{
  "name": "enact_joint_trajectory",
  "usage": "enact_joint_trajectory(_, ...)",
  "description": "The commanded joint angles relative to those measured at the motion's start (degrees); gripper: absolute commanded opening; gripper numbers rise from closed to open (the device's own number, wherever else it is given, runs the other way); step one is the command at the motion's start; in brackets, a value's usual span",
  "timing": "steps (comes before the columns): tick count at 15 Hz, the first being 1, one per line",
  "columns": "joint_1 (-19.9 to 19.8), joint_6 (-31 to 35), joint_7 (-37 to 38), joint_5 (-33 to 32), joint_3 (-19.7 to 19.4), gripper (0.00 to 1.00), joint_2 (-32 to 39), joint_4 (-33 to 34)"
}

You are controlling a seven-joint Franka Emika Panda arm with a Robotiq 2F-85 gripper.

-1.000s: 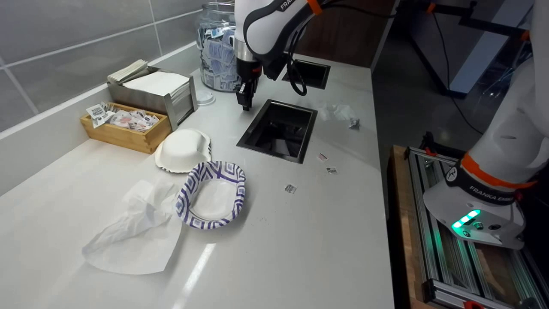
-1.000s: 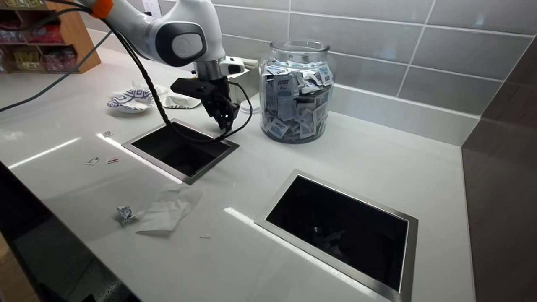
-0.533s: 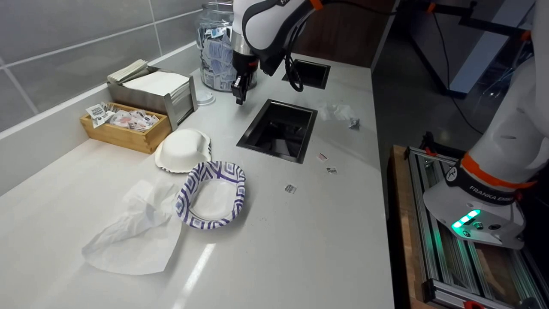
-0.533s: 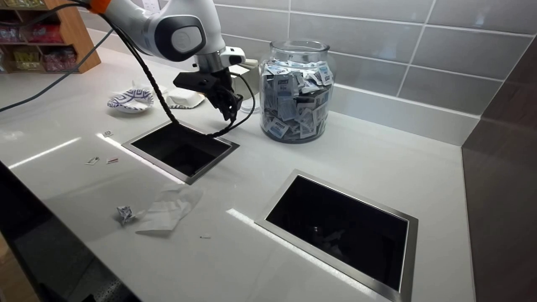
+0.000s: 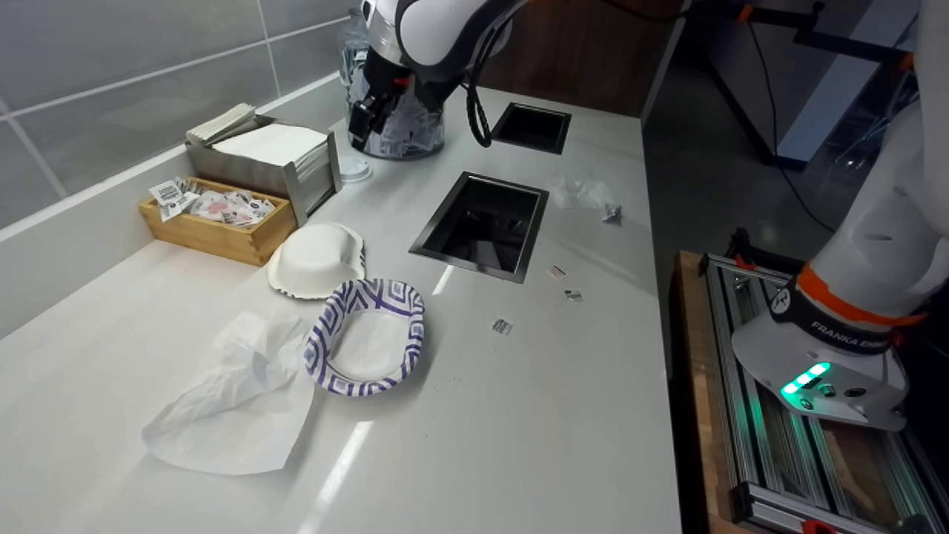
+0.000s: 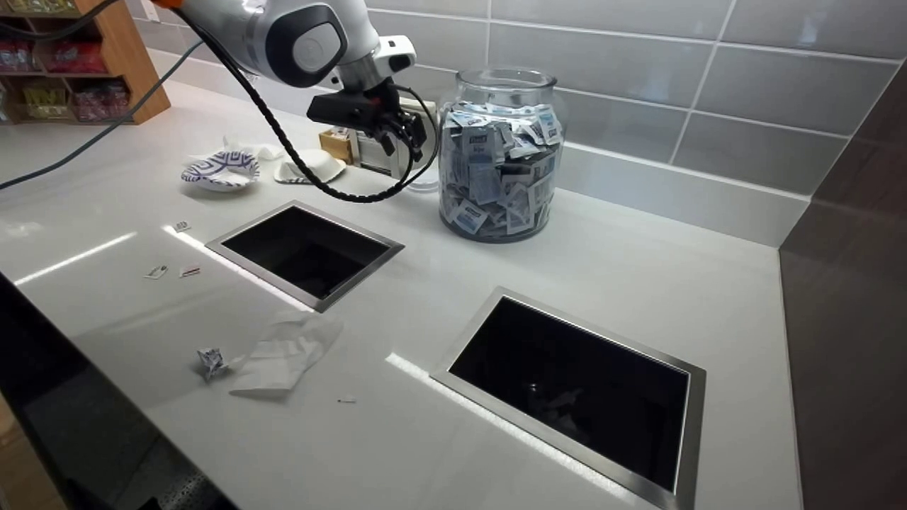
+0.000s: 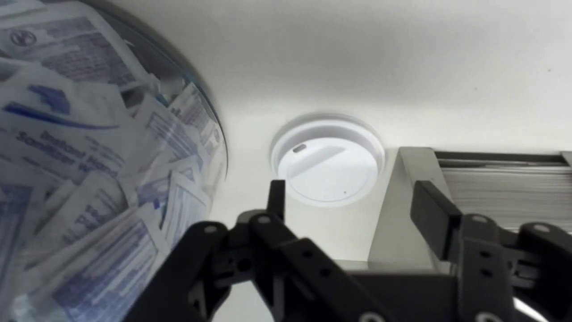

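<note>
My black gripper [image 7: 348, 197] is open, with nothing between its fingers [image 7: 431, 214]. It hangs above the counter, over a round white cup lid [image 7: 328, 167] that lies near the wall. In the wrist view the lid shows beyond the gap between the fingertips. To the left in that view is a big glass jar [image 7: 103, 147] full of sanitizer wipe packets; to the right, a metal napkin holder [image 7: 393, 223]. In both exterior views the gripper [image 5: 361, 133] [image 6: 404, 147] hovers between the jar [image 6: 499, 170] and the napkin holder [image 5: 315, 182], close to the jar.
Two square bin openings [image 5: 424, 239] [image 6: 698, 425] are set into the counter. A wooden box of packets [image 5: 215, 230], an upturned white bowl [image 5: 315, 259], a patterned bowl [image 5: 363, 386] and crumpled paper [image 5: 237, 400] lie nearby. Small packets [image 5: 502, 326] and a tissue [image 6: 280, 361] are scattered about.
My gripper has risen and moved from beside the near bin opening toward the wall, jar and cup lid. Its fingers have spread apart. The objects on the counter have stayed put.
</note>
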Motion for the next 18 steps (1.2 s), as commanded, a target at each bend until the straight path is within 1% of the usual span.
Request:
enact_joint_trajectory(1,-1.03,2.57,-1.00,1.40,1.38,0.43,4.48,4.67)
enact_joint_trajectory(2,-1.22,3.13,-1.05,1.58,1.55,0.33,5.49,5.72)
enact_joint_trajectory(4,-1.50,3.32,-0.94,1.77,1.79,0.19,7.18,7.40)
enact_joint_trajectory(5,-1.66,3.45,-0.98,1.76,1.89,0.10,8.12,8.22)
enact_joint_trajectory(6,-2.12,3.03,-1.32,2.15,2.43,0.03,8.99,9.04)
enact_joint_trajectory(7,-2.47,2.87,-1.48,2.52,2.89,0.00,9.94,9.81)
enact_joint_trajectory(10,-3.13,2.05,-1.52,3.19,3.70,0.00,12.39,11.80)
enact_joint_trajectory(13,-3.04,0.03,-0.83,2.77,3.16,0.00,14.15,12.90)
enact_joint_trajectory(16,-2.70,-3.81,-0.17,2.34,2.36,0.00,14.65,13.53)
enact_joint_trajectory(18,-2.44,-8.17,0.08,2.40,2.14,0.00,13.97,13.44)
